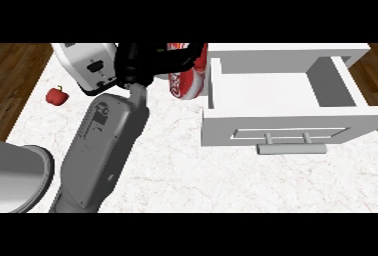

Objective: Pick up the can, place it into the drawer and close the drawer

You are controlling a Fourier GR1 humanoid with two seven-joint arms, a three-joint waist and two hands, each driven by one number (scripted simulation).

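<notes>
— Why is that hand [151,57] up at twelve o'clock?
— Its fingers are curled round the can [186,80], just left of the open drawer [284,125], ready to lift it in.

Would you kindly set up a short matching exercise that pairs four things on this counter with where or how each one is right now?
Things:
1. can
2. drawer
3. red pepper
4. toaster

States or places:
A. pulled open, nothing visible inside
B. small and alone near the counter's left edge
C. white, at the back left, partly behind the arm
D. red and white, with the hand curled round it, just left of the drawer

Pairs: 1-D, 2-A, 3-B, 4-C
</notes>
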